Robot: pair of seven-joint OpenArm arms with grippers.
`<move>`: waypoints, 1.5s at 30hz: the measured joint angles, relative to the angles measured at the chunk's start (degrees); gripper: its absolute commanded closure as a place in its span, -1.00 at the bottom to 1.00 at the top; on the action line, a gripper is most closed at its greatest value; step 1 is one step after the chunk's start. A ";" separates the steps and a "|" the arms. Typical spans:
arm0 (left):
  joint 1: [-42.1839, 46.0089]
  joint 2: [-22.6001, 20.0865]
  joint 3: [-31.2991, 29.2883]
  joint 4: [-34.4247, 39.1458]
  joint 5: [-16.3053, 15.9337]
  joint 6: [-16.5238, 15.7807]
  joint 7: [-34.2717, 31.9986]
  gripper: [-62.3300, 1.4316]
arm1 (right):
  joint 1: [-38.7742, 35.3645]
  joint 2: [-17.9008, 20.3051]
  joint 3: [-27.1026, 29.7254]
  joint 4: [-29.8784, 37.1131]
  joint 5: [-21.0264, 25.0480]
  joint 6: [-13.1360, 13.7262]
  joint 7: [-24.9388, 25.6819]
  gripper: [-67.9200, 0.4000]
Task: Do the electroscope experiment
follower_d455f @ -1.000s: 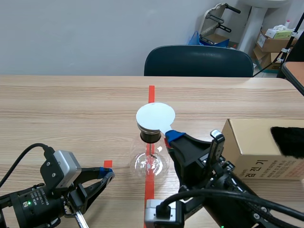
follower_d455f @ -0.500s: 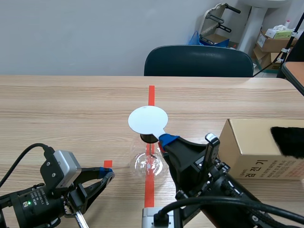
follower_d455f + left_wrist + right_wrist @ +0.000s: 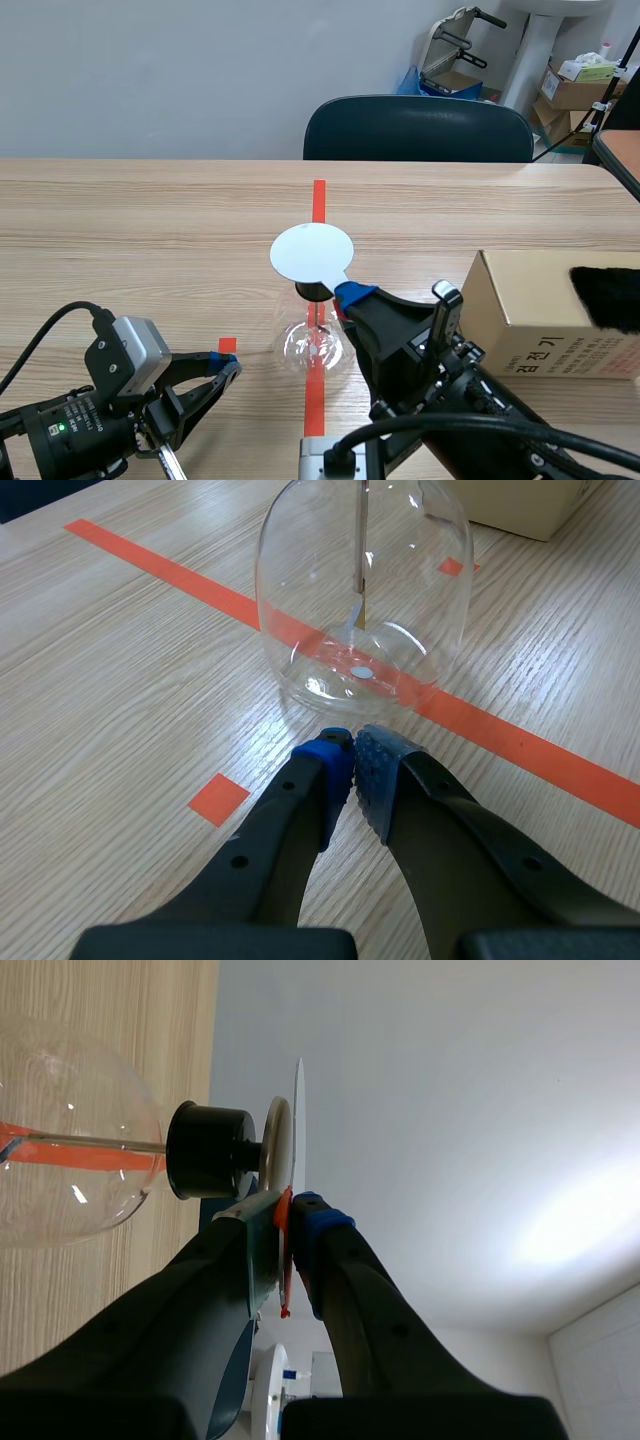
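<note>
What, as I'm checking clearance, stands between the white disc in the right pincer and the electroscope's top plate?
Nothing visible does. The white disc, clamped in the right pincer, sits directly over the electroscope's top plate; whether they touch is unclear.

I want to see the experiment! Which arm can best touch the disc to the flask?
Right. The right gripper holds the disc at the flask's top; the left gripper is shut, empty, low.

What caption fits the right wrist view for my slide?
Right gripper shut on a thin white disc, held beside the metal plate on the black stopper of the clear glass flask.
</note>
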 measured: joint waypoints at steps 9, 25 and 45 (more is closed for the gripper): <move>0.00 0.00 0.00 0.00 0.00 0.00 -0.02 0.78 | 0.00 0.00 0.00 0.00 0.00 0.00 -16.44 0.94; 0.00 0.00 0.00 0.00 0.00 -0.02 -0.22 0.78 | 0.00 0.00 0.00 0.00 0.00 0.00 -40.06 0.94; 0.00 0.02 0.00 0.00 0.00 -0.02 -0.22 0.78 | -0.02 0.00 0.00 0.00 0.00 -0.02 -40.89 0.94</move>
